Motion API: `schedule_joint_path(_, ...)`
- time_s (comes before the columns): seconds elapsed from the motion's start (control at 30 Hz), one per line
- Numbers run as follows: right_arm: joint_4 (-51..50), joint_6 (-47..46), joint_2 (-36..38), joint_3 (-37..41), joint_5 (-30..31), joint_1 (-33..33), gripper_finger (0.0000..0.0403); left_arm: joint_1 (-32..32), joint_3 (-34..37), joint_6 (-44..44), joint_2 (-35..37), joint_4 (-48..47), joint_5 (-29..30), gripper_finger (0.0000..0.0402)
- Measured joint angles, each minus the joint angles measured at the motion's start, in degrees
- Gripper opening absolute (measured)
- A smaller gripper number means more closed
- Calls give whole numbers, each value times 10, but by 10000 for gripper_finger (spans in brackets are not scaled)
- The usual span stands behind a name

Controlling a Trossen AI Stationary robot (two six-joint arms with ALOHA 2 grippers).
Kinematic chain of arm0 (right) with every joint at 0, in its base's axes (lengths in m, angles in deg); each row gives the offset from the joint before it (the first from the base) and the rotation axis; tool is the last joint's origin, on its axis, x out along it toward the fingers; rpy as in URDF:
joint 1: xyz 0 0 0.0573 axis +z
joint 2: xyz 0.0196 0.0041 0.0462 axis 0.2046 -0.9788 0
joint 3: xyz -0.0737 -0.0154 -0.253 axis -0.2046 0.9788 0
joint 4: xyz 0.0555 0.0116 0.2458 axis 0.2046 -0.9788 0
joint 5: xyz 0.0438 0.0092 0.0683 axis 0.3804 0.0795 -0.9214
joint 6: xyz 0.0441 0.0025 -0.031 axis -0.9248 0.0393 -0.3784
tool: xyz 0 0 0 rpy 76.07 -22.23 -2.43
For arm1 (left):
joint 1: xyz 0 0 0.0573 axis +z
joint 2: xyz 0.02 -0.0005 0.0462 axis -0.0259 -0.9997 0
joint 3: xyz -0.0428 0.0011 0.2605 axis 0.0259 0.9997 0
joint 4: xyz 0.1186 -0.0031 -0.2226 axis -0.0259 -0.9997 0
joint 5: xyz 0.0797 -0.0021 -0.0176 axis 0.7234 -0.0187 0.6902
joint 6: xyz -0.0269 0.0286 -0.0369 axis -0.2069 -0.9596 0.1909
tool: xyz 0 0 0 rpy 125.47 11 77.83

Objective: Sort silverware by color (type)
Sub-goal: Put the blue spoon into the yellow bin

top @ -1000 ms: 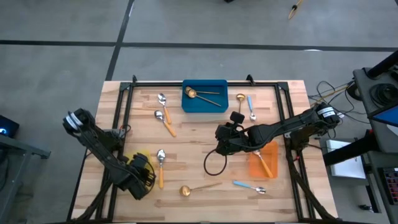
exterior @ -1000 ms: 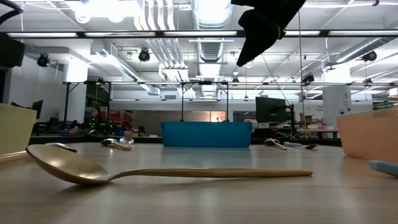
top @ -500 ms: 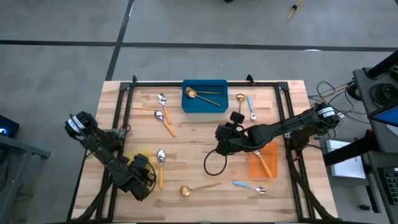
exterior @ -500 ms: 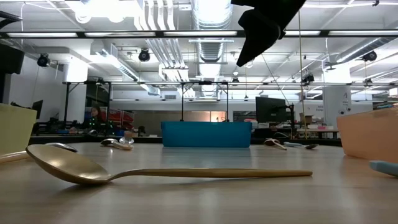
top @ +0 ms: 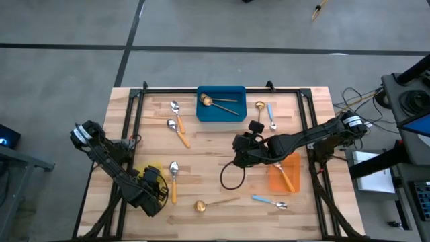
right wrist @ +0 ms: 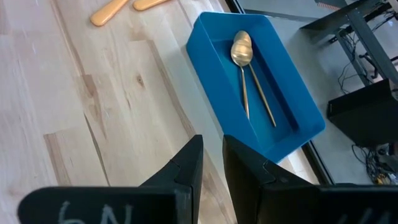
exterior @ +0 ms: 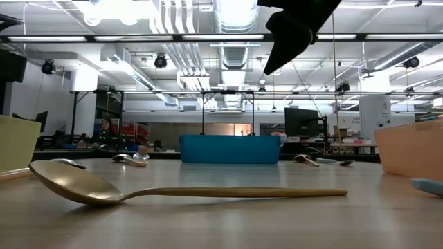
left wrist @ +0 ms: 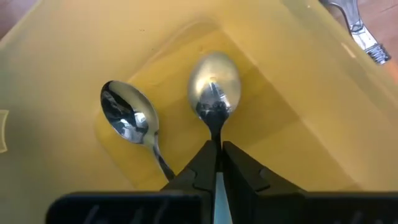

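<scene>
Here, left end effector [left wrist: 219, 163] pinches silver-bowled spoon [left wrist: 214, 87] inside yellow bin [left wrist: 311, 124]; second spoon [left wrist: 127, 118] beside.

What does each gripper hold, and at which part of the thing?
The left gripper, over the yellow bin, is shut on a spoon, gripping its light-blue handle just behind the bowl. The right gripper holds nothing.

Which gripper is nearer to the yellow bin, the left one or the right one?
Left. The left gripper is inside the yellow bin, shut on a spoon. The right gripper hovers near the table's middle, far from that bin.
</scene>
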Motion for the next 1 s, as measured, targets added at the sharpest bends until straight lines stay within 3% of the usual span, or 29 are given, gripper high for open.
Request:
schedule_joint_path(0.6,0,0,0,1,0,0,54,-3,-35,-19,35,-76,10,0)
schedule_joint_path(0.83,0,0,0,1,0,0,54,-3,-50,-31,37,-54,-12,0)
schedule_joint_path(1.0,0,0,0,1,0,0,54,-7,-46,-35,38,-51,-23,24)
